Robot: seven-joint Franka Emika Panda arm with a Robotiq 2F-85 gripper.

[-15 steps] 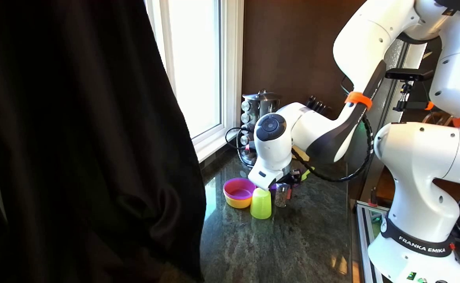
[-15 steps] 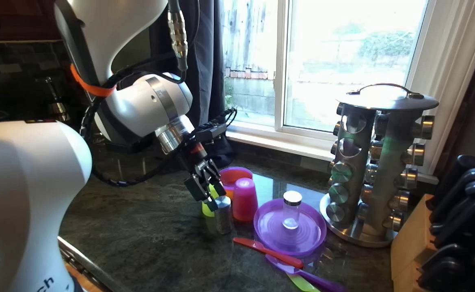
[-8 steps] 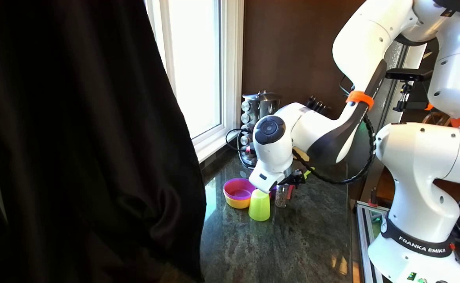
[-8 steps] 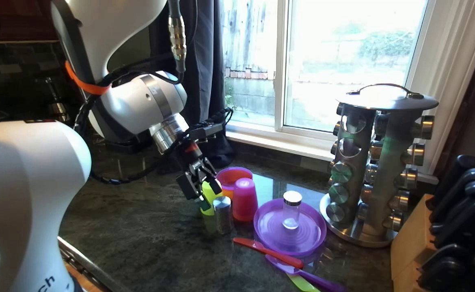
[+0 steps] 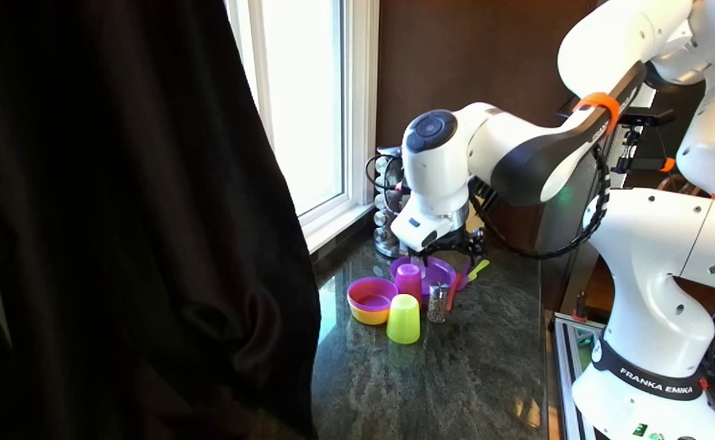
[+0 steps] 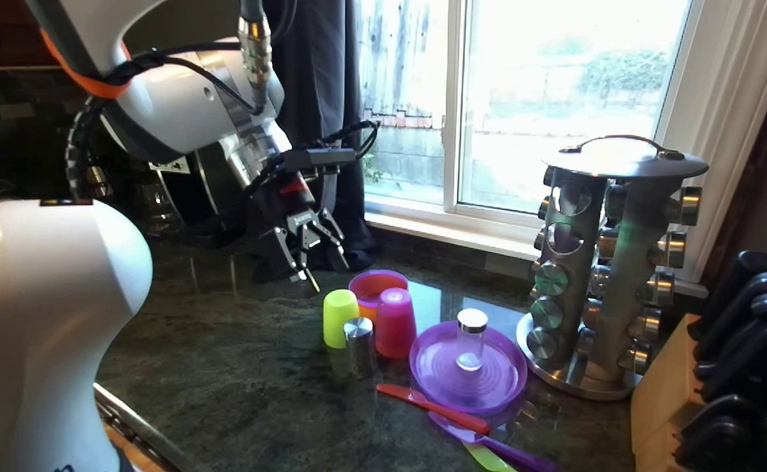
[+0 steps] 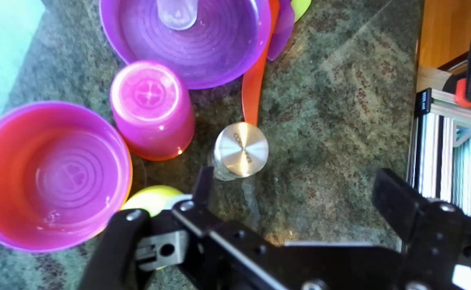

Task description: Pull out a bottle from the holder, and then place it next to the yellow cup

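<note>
- The steel-capped bottle point(image 6: 360, 347) stands upright on the desk point(image 6: 226, 406), just beside the yellow cup point(image 5: 404, 319), a slim gap between them
- To my eye the placing is done, and the step in hand is getting away cleanly
- The fingers point(image 7: 394, 197) are spread well apart with nothing between them, higher than bottle and cup and clear of both
- I'd rise straight up first and swing sideways only from above, since a low brush could topple the bottle
- A pink cup point(image 6: 396, 328) and stacked bowls point(image 7: 70, 173) crowd in close, and a red knife point(image 7: 255, 88) lies near the bottle
- Farther off, a purple plate point(image 6: 436, 373) bears a second bottle point(image 6: 470, 344), beyond it the holder point(image 6: 623, 275) and the knife block point(image 6: 668, 387)
</note>
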